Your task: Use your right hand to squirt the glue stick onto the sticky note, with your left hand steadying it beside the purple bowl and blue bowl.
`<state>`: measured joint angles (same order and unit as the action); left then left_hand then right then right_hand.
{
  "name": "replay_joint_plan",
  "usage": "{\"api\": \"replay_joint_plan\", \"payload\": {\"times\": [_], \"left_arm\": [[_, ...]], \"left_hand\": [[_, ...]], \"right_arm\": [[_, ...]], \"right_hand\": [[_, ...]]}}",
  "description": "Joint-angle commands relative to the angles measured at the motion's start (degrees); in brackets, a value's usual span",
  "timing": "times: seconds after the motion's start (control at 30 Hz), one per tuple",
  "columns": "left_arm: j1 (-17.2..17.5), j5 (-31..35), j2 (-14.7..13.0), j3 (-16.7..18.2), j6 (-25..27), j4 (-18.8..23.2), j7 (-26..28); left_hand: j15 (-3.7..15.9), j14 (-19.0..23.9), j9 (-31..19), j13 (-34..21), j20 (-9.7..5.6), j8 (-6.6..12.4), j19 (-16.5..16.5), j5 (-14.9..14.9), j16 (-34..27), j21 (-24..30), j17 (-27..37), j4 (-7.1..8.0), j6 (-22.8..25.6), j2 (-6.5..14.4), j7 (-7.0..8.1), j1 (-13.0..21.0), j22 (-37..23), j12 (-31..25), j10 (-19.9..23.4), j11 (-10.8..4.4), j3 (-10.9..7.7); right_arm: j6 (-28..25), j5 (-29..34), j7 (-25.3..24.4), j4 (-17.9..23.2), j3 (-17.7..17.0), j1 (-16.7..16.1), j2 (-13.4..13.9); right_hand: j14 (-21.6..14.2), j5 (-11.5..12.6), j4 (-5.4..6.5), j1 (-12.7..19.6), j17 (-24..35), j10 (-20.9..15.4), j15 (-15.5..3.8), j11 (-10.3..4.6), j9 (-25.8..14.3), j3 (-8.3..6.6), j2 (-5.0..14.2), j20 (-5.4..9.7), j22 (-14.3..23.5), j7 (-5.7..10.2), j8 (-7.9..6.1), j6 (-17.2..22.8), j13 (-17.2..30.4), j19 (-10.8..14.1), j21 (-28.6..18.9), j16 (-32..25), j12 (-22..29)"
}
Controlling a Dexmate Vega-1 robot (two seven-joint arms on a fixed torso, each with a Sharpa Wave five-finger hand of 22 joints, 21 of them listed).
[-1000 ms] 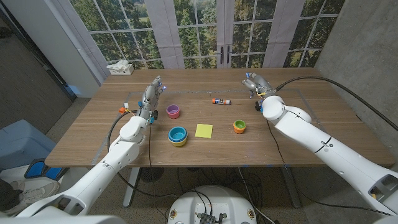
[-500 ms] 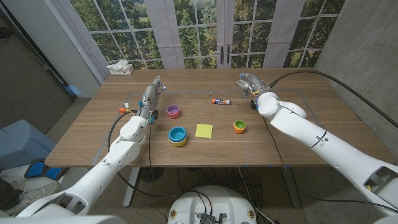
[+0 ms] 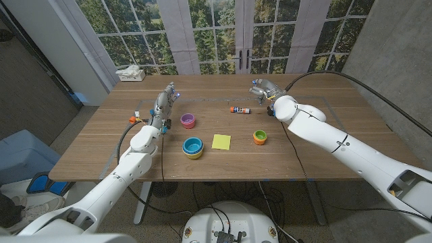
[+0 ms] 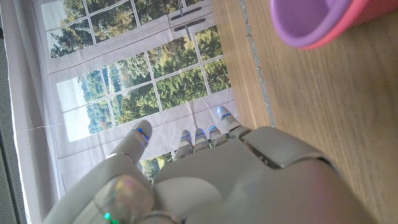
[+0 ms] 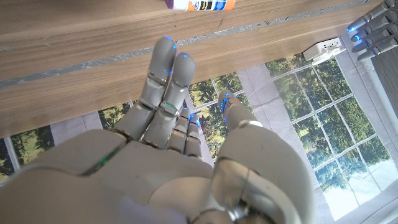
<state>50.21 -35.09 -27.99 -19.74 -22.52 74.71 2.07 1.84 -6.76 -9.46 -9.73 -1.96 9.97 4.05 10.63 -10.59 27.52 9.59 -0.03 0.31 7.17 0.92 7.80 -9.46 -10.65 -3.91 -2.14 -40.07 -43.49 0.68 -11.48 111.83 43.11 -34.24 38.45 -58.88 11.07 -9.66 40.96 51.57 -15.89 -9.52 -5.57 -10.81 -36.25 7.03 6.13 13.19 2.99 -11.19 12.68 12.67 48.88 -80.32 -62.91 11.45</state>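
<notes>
The right hand [image 3: 260,90], fingers spread and empty, had drifted left toward the glue stick [image 3: 239,109] lying at its seven o'clock, while the open-fingered left hand [image 3: 164,101] stayed beside the purple bowl [image 3: 187,121].

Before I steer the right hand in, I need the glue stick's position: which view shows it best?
The head view: the glue stick lies whole on the table, beyond the sticky note, just left of the right hand. The right wrist view catches it cropped at the picture's edge, past the fingers. The left wrist view gives nothing on it.
</notes>
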Motion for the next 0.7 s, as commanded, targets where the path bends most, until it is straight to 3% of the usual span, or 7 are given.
{"api": "replay_joint_plan", "payload": {"times": [0.03, 0.37, 0.43, 0.7], "left_arm": [[0.09, -0.23, -0.17, 0.24, -0.13, -0.17, -0.15], [-0.05, -0.47, -0.15, 0.38, -0.27, -0.78, -0.4], [0.08, -0.5, -0.24, 0.51, -0.24, -0.71, -0.23], [0.22, -0.69, -0.47, 0.71, -0.38, -0.76, -0.51]], "left_hand": [[2.23, -0.56, -0.28, -0.16, -2.93, 0.2, -0.18, -0.09, 0.14, -0.21, 0.16, -0.23, -0.06, 2.58, 0.23, 0.65, -0.16, -0.12, -0.08, -0.4, 0.45], [2.12, -0.56, -0.28, -0.17, -3.07, 0.17, -0.28, -0.14, 0.16, -0.49, 0.13, -0.48, -0.17, 2.36, 0.17, 0.6, -0.16, -0.11, -0.14, -0.38, 0.8], [2.11, -0.58, -0.28, -0.17, -3.14, 0.15, -0.3, -0.16, 0.18, -0.55, 0.12, -0.55, -0.22, 2.3, 0.17, 0.59, -0.16, -0.1, -0.17, -0.38, 0.87], [2.16, -0.57, -0.28, -0.17, -3.14, 0.16, -0.37, -0.16, 0.18, -0.76, 0.1, -0.71, -0.22, 2.31, 0.17, 0.59, -0.16, -0.09, -0.21, -0.49, 1.04]], "right_arm": [[-0.8, 1.34, 4.28, -1.41, 3.0, 3.66, -0.8], [-1.13, 4.48, 4.77, -2.64, 5.76, 5.48, -2.03], [-1.5, 5.04, 4.86, -2.7, 6.13, 5.71, -2.29], [-3.59, 7.0, 4.12, -3.65, 7.44, 6.38, -4.69]], "right_hand": [[-0.28, 0.04, -0.11, 0.27, -1.48, 0.62, -3.17, 0.04, -0.19, 0.72, -0.41, 5.84, -0.69, -0.28, -0.01, -0.2, 0.15, -0.5, -0.42, 1.24, 0.14], [-0.82, 0.11, -0.69, 1.94, -2.76, 0.65, -3.24, -0.02, -0.21, 1.14, -0.94, 5.83, -1.46, -0.28, -0.02, -0.44, 0.23, -0.47, -0.76, 1.82, 0.25], [-1.2, -0.18, -0.97, 2.92, -3.82, 0.43, -3.15, 0.31, -0.2, 2.04, -2.62, 5.7, -1.85, -0.86, -0.12, -0.3, 0.25, 0.55, -1.31, 2.04, 0.37], [-2.24, -0.34, -1.08, 4.34, -4.25, 0.11, -3.18, 0.42, -0.19, 2.59, -3.77, 5.67, -2.23, -0.88, -0.25, -0.05, 0.27, 0.98, -1.54, 1.68, 0.5]]}}
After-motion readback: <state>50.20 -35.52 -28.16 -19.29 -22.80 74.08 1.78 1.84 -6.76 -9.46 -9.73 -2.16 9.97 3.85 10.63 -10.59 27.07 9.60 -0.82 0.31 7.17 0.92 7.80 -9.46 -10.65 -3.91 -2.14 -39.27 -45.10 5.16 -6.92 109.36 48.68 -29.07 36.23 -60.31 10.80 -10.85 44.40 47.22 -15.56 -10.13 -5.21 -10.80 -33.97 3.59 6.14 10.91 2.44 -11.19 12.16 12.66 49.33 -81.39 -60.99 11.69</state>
